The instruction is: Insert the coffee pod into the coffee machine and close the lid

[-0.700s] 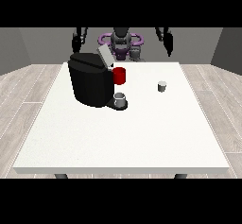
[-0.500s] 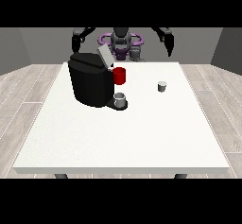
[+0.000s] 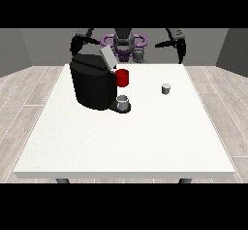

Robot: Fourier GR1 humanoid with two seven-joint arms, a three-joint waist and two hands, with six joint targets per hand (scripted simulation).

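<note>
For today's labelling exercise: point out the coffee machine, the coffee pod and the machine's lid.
coffee machine [image 3: 92,86], front view, on its black body.
coffee pod [image 3: 166,89], front view, on its side wall.
lid [image 3: 107,57], front view, on the raised grey flap.

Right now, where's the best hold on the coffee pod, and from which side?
Probably pinch the coffee pod round its side wall, coming from above: it stands upright and alone on the table, well apart from the coffee machine. The hand at the view's right is nearer.

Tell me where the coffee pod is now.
In the front view, the coffee pod stands alone on the white table, right of the coffee machine and its red part.
</note>
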